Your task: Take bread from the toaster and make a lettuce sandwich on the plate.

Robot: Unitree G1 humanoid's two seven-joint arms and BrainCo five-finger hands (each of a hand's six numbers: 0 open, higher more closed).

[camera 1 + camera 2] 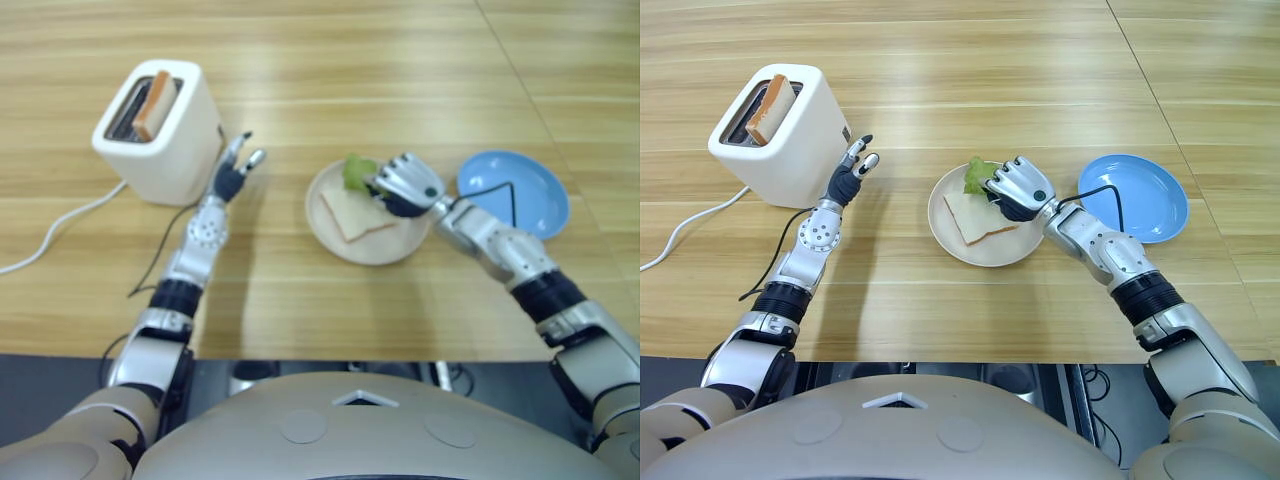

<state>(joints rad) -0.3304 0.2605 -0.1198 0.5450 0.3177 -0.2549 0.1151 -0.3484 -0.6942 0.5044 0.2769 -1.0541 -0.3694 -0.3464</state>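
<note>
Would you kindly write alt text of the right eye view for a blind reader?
The right robot hand grips a green lettuce leaf at the edge of a round beige plate bearing a white bread slice. The left robot hand is beside a white toaster holding a second slice; a round blue plate lies at right.

Right hand (1018,188) hangs over the right rim of the beige plate (990,252), fingers curled on the lettuce (977,175). One bread slice (978,218) lies flat on that plate. Left hand (852,170) is beside the toaster (775,140), fingers out straight. Another slice (772,108) stands in the slot. A blue plate (1155,205) sits just right.
</note>
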